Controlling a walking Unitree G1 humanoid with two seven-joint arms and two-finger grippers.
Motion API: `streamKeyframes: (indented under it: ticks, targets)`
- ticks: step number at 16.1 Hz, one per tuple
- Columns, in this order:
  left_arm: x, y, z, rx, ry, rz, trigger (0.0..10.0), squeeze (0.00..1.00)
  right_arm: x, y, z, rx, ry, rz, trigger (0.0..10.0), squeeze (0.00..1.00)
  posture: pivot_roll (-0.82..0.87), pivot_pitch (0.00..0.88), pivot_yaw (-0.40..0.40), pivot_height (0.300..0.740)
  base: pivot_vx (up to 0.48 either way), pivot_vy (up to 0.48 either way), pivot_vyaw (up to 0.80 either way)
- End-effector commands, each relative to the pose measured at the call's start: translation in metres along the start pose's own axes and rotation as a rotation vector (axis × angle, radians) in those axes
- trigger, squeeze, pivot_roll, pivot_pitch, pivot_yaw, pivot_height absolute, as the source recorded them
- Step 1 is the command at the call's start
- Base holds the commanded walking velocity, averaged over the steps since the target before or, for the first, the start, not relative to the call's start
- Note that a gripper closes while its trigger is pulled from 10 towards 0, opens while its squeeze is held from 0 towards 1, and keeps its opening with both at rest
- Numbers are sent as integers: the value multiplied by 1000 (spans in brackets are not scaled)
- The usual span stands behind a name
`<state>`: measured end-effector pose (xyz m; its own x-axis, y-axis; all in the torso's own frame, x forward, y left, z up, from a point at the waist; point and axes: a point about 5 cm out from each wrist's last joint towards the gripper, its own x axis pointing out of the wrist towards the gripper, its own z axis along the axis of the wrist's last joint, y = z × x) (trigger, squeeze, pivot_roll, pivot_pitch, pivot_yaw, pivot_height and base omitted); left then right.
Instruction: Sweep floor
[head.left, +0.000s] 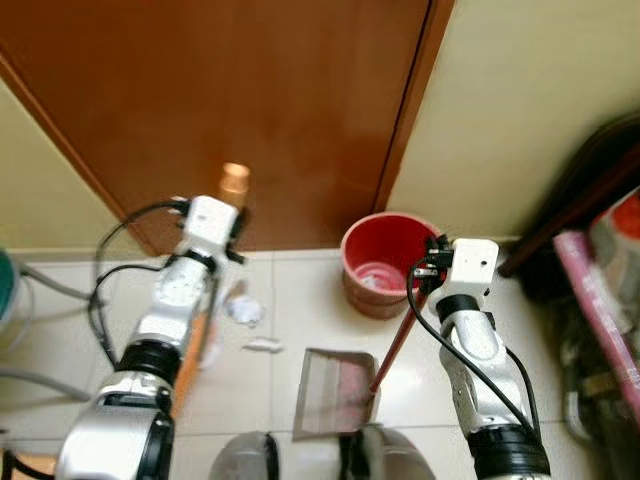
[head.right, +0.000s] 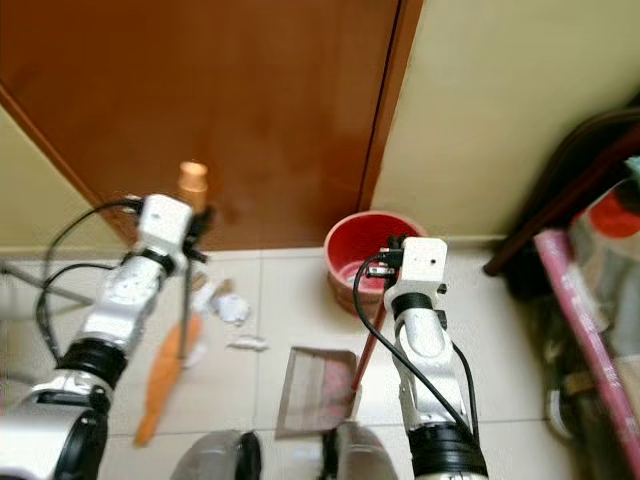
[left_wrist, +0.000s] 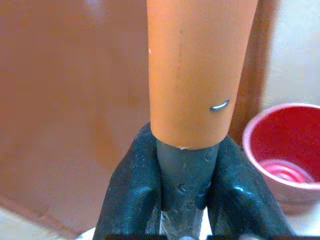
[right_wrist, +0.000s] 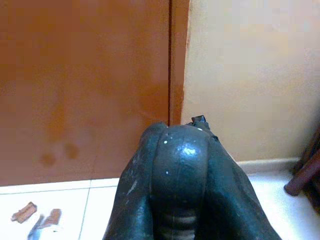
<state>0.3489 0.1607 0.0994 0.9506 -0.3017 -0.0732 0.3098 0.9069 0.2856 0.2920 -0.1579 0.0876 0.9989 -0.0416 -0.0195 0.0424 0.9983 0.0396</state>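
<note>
On pale floor tiles (head.left: 300, 290) before a brown door (head.left: 250, 100), both hands grip broom (head.right: 165, 370) and dustpan (head.left: 335, 395).

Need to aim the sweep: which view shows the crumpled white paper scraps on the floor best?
Right eye view: the white paper scraps lie clear beside the orange broom. In the left eye view the left arm partly covers them; right wrist view catches blurred bits.

**Door ahead, bucket at its foot, dustpan up front**

Straight ahead: door (head.left: 250, 110), wall (head.left: 520, 110) to its right. At the foot of the door frame, on the floor (head.left: 300, 300): bucket (head.left: 385, 262). Nearer than the bucket, just before the feet: dustpan (head.left: 333, 393), handle (head.left: 395, 340) slanting up and right. Left of the dustpan: paper scraps (head.left: 245, 310), broom (head.right: 165, 375) beside them, shaft rising before the door. Far right: furniture (head.left: 590, 220) against the wall.
</note>
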Motion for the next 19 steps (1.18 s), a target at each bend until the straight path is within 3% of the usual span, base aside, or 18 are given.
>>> streamKeyframes:
  ticks: [1,4,6,11,14,19]
  targets:
    - [-4,-1,-1,-2,-13,-33,10000,0,-2,-1,1,13,-6,-26,10000,0,-3,182,75,740,0,0,0]
    - [-15,-21,1,1,-50,-181,10000,0,-1,-9,0,8,0,-79,10000,0,18,186,103,740,0,0,0]
    - [-21,-38,15,-19,-110,-246,10000,0,2,-18,0,-10,9,-112,10000,0,21,185,101,740,0,0,0]
    - [-19,-62,46,-124,-215,-210,10000,0,7,-39,-3,-137,60,-191,10000,0,23,165,36,740,0,0,0]
    - [-17,-62,62,-148,-260,-169,10000,0,6,-43,-7,-172,84,-189,10000,0,8,163,-1,740,0,0,0]
    - [-20,-42,99,-97,-365,-81,10000,0,8,-46,-7,-244,111,-168,10000,0,2,152,-51,740,0,0,0]
